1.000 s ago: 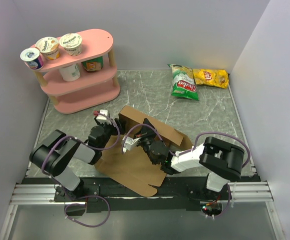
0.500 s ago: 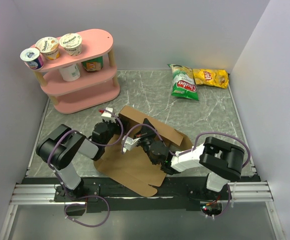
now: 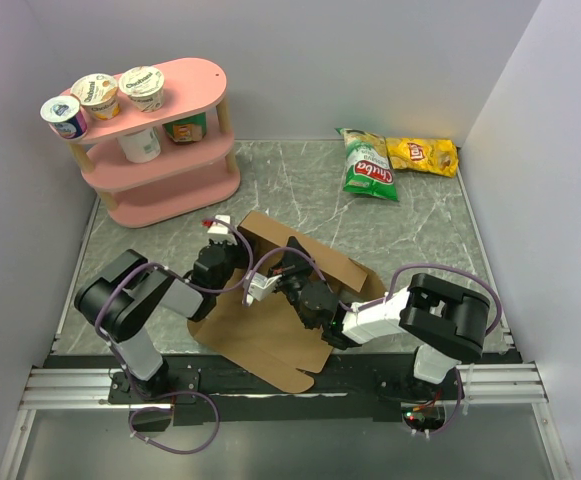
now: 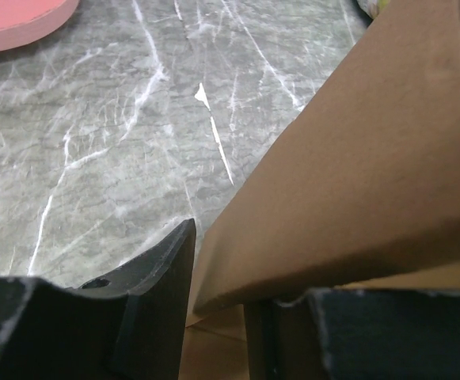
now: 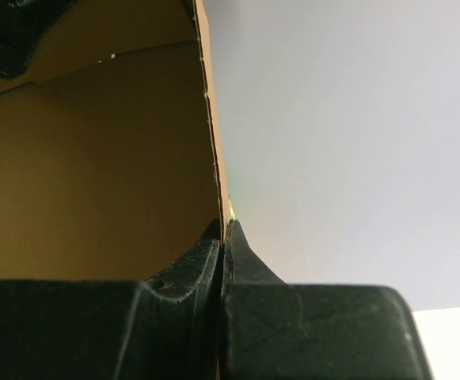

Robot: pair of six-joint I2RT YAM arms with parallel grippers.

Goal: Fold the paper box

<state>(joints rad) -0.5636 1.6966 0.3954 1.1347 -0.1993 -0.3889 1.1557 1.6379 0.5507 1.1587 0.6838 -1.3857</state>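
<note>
Right jaws clamp shut on the paper box (image 3: 260,340) wall; left jaws, part open, straddle its flap (image 4: 356,182).

Shelf: pink three-tier rounded stand (image 3: 195,75), far left.
Top tier: three foil-lidded yogurt cups (image 3: 97,95).
Middle tier: white cup (image 3: 141,144).
Snacks: green chip bag (image 3: 369,165) touching yellow chip bag (image 3: 423,155), far right.
Surface: grey marbled tabletop (image 3: 300,185).

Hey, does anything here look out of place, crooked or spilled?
The paper box sits askew, its near corner poking past the table's front edge. Nothing looks spilled or torn.
</note>
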